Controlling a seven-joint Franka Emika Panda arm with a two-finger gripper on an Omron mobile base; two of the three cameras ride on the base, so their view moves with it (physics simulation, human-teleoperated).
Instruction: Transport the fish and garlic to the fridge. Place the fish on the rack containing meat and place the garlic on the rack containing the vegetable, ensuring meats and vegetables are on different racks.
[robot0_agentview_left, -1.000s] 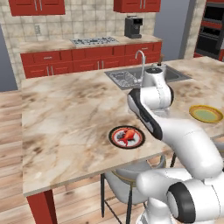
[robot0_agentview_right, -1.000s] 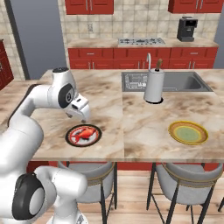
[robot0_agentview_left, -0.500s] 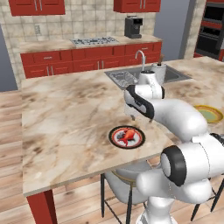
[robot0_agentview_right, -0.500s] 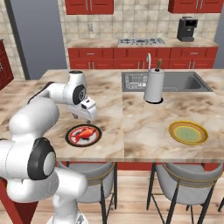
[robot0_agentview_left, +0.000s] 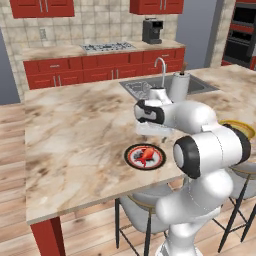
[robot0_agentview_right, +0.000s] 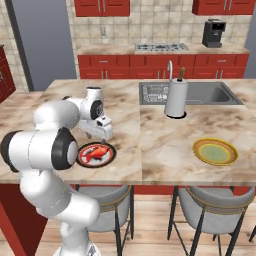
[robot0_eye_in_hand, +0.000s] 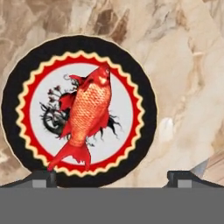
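Over the last second the arm has folded in on itself, bringing the hand from beyond the plate down to just above it, while the fish and plate have stayed put. At the left of the hand view the round plate (robot0_eye_in_hand: 13, 109), black-rimmed with a red and cream scalloped ring, lies on the marbled table (robot0_eye_in_hand: 183, 65), and the fish (robot0_eye_in_hand: 87, 113) lies on its white centre, head toward the upper right and tail fin toward the lower left. The gripper (robot0_eye_in_hand: 112, 177) hangs over the plate's near edge with its fingers (robot0_eye_in_hand: 43, 177) spread as wide as they go, clamped on nothing. Seen from the right base camera, the fish (robot0_agentview_right: 96, 153) lies just beside the hand (robot0_agentview_right: 98, 128), near the table's front edge. The fish looks small, light and probably slick, with a slim body that narrows to a thin tail; a hold across the thick middle of the body, fingers closing on its two flanks, seems safest, since the tail would likely slip or pivot. Farther right stand a paper towel roll (robot0_agentview_right: 176, 97) and a yellow plate (robot0_agentview_right: 215, 151).
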